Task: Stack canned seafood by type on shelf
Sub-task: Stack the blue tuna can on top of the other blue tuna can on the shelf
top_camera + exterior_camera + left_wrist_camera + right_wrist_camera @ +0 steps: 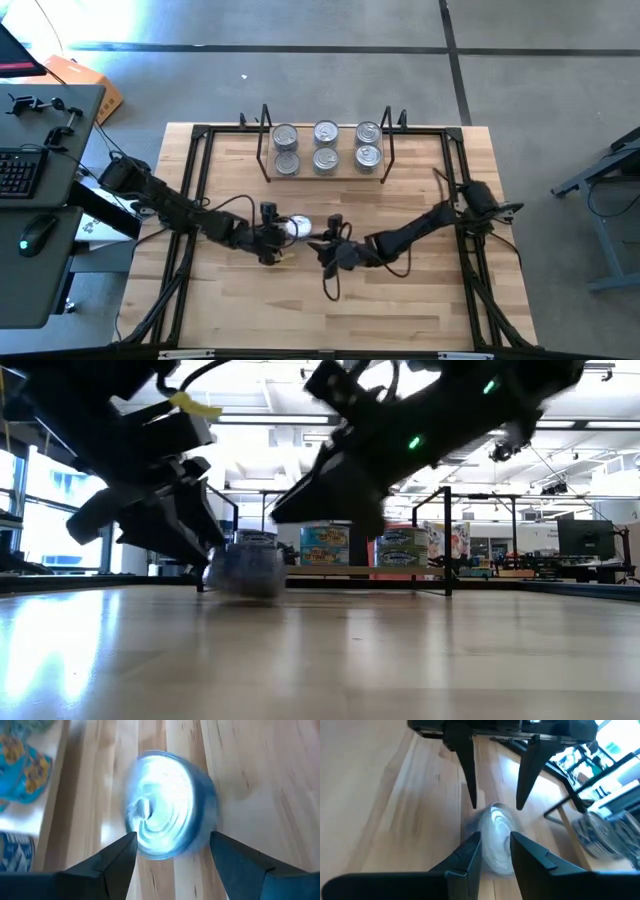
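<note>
Silver-lidded tin (298, 226) is tilted just above the surface in front of the shelf (325, 176), from above. Left hand (172, 851) is spread around it; right hand (495, 851) is narrowly parted, gripping nothing. Looks stiff and slick, so grab the sides.

Six tins (326, 146) fill the shelf (265, 140) — both claws flank one tin (298, 227) mid-table.

No words, brands or numbers can be read; the labels on the tins (325, 547) on the shelf (400, 571) show only coloured patches (blue, teal and orange).
</note>
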Robot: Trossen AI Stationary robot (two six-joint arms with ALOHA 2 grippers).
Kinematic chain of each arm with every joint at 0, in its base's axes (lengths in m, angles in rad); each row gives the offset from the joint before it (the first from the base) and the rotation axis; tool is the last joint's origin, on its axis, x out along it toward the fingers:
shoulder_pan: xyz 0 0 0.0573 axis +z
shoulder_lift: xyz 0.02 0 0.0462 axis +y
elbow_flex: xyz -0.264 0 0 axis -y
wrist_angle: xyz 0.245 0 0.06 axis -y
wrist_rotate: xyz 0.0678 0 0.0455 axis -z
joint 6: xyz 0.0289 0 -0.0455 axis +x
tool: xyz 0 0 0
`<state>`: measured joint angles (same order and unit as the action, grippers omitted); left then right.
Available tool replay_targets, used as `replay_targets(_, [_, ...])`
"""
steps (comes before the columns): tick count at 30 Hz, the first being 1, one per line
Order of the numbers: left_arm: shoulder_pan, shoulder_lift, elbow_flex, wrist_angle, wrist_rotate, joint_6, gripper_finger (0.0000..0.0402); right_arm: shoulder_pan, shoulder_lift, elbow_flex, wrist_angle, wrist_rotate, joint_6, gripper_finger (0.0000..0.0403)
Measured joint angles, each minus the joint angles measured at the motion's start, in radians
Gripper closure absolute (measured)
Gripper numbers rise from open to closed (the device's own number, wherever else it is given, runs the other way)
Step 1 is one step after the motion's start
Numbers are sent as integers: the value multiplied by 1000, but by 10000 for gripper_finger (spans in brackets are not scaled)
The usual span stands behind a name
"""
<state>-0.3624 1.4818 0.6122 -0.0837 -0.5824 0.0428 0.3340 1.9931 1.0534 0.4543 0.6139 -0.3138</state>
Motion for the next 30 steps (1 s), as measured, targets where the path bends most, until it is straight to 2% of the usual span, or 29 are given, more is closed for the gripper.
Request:
replay_targets(3, [22,14,-12,75,38,52,160,33,-63,0,-138,41,55,311])
replay_targets(8, [59,80,-11,182,144,126,161,62,-119,0,-310,27,198,311])
replay_targets(10, [70,118,-11,220,182,152,161,62,-118,-3,-326,12,253,311])
replay_targets(14, [75,186,-10,327,175,195,170,46,-99,-19,-324,-66,352,311])
replay_targets(17, [71,209,-10,383,173,206,187,45,-95,-23,-337,-67,405,311])
replay_targets(20, [68,213,-10,392,172,210,220,56,-99,-23,-343,-65,414,311])
replay_targets(24, [69,211,-9,399,196,225,297,76,-101,-23,-340,-50,403,311])
replay_targets(28, [74,209,-7,414,220,224,382,110,-119,0,-351,31,396,311])
replay_targets(30, [74,210,-8,432,225,221,393,136,-151,19,-356,76,337,311])
